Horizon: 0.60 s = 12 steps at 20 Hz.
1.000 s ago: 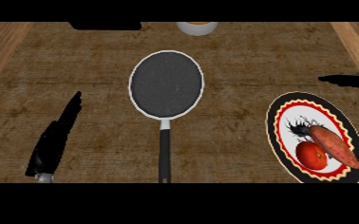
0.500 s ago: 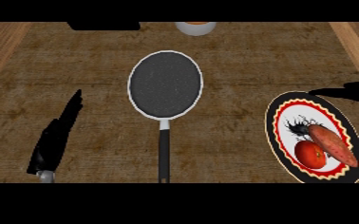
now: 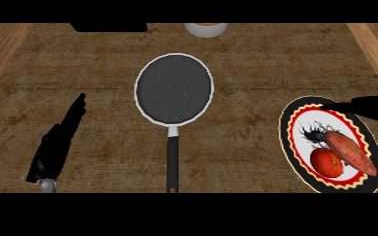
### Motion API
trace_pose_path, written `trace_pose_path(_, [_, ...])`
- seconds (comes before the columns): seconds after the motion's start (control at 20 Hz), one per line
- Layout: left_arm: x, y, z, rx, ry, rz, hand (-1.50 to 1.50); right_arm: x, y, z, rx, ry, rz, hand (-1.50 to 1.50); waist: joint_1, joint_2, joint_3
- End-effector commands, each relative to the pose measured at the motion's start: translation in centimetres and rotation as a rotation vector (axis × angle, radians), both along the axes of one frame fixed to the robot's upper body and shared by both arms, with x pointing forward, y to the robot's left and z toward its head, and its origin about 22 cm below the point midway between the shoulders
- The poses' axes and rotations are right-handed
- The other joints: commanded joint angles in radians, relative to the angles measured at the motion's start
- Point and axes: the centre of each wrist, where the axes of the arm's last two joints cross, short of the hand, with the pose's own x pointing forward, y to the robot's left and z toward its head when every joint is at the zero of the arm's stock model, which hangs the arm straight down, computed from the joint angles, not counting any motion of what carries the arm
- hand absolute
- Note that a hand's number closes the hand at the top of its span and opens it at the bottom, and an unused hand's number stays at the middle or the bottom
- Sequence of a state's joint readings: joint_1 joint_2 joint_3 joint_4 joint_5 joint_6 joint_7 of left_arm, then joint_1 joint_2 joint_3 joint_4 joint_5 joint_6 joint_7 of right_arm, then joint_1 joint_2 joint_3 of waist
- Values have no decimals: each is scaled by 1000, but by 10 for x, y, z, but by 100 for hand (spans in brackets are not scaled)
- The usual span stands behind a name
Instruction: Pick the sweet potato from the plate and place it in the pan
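The orange-brown sweet potato [image 3: 351,153] lies on the right side of a round plate [image 3: 289,141] with a black, red and yellow rim, at the lower right. A red tomato [image 3: 327,162] touches it on the left. The dark pan [image 3: 174,90] with a white rim sits mid-counter, its black handle [image 3: 173,164] pointing toward me. Only the straight fingers of my right hand [image 3: 363,102] show, poking in from the right edge over the plate's far rim, open and holding nothing. My left hand [image 3: 57,141] rests open at the lower left, fingers up.
A white cup [image 3: 205,29] with orange contents stands at the back, just past the pan. A black object [image 3: 109,27] sits at the back left. Raised wooden edges [image 3: 10,45] border the counter on both sides.
My right hand's fingers have slid down along the right edge and now overlap the plate's far rim. The left hand, pan, sweet potato and tomato have stayed put.
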<state>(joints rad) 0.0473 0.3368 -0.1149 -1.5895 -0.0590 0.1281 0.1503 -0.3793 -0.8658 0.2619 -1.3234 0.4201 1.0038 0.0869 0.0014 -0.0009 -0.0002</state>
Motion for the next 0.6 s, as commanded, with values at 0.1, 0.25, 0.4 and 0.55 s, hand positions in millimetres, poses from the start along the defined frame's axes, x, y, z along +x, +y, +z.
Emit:
trace_pose_path(0.1, [1,4,-23,-8,-1,-7,0,-5,8,-12,-48,20,-6,-150,-1,1,0])
trace_pose_path(0.25, [-3,-5,8,-5,-7,-4,0,-4,5,-33,-75,52,-3,-150,6,1,1])
trace_pose_path(0.4, [-13,-2,-20,-2,5,-12,0,-1,6,-28,-90,30,-3,-150,4,1,0])
trace_pose_path(0.55, [-11,9,-10,-13,3,9,0,-17,-7,-39,-106,53,6,-150,1,0,0])
